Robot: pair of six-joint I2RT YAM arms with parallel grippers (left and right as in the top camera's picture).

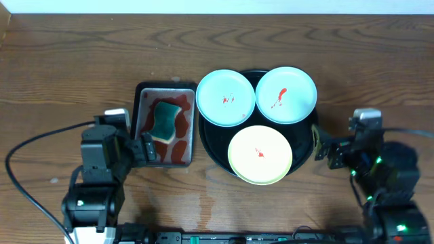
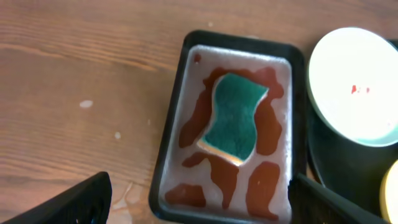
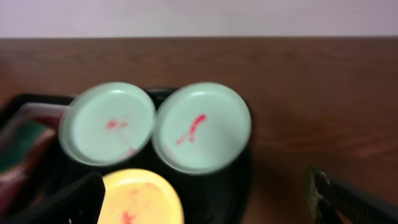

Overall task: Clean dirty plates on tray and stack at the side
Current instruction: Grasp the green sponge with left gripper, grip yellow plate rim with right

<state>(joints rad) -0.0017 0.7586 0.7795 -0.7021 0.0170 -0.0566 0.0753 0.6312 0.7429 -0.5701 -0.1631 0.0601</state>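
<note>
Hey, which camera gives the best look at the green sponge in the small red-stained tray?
The left wrist view: the sponge lies large in the middle of the picture, with its wavy outline sharp. The overhead view shows it whole but small. The right wrist view catches only a blurred green patch at the left edge.

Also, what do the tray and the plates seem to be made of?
Tray: probably plastic, glossy black, judging by its sheen and moulded raised rim. Plates: likely plastic or melamine, smooth with even pastel colour, though glazed ceramic cannot be excluded.
</note>
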